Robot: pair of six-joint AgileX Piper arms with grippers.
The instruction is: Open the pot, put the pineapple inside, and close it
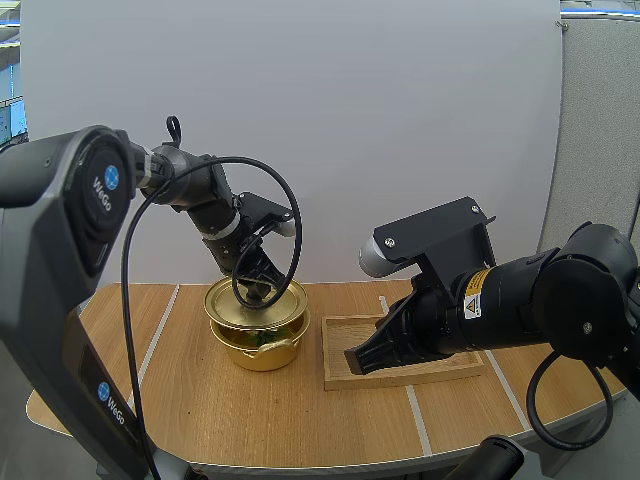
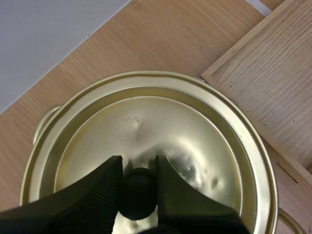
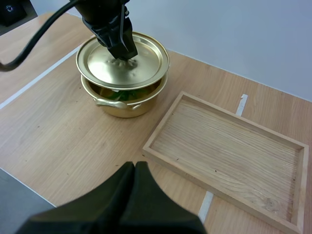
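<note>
A gold pot (image 1: pixel 262 349) (image 3: pixel 122 101) stands on the table left of centre. Green leaves, probably of the pineapple (image 3: pixel 120 95), show inside it under the lid. The gold lid (image 1: pixel 250 309) (image 2: pixel 146 141) (image 3: pixel 124 61) hangs just above the pot's rim, slightly tilted. My left gripper (image 1: pixel 258 288) (image 2: pixel 139 187) is shut on the lid's black knob (image 2: pixel 139 194), its fingers pinching it from both sides. My right gripper (image 1: pixel 358 360) (image 3: pixel 135 168) is shut on nothing, its fingers together, over the front left corner of the wooden tray (image 1: pixel 345 378).
The wooden tray (image 3: pixel 229 146) lies right of the pot with nothing in it. White tape lines (image 1: pixel 155 335) run across the wooden table. The table's front edge (image 1: pixel 330 462) curves close below the tray.
</note>
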